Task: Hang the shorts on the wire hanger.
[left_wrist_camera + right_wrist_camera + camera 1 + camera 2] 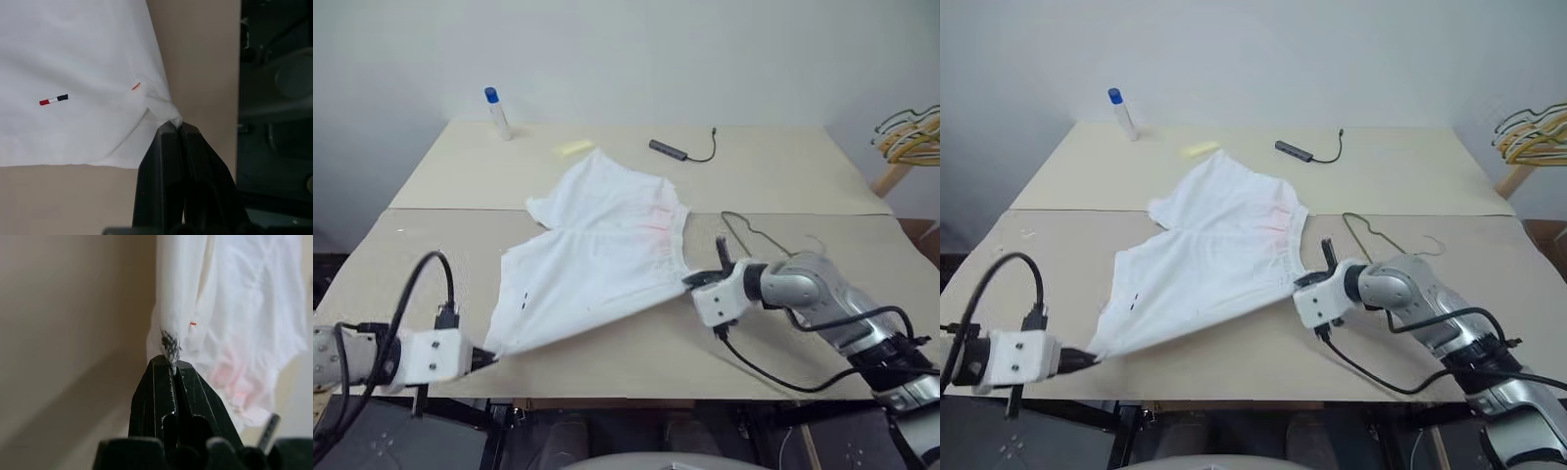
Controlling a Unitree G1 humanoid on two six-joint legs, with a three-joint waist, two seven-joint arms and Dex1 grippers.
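Pinching shorts [597, 255] corners between both jaws.

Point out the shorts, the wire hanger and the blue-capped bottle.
shorts [607, 245], left eye view, middle of the white cloth.
wire hanger [751, 233], left eye view, thin wire on the table behind the right arm.
bottle [498, 115], left eye view, its clear body under the blue cap.

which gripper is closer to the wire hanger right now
Right. The right gripper, shut on the shorts at the waistband, sits just beside the hanger. The left gripper pinches a leg hem corner at the table's near edge, far across the shorts.
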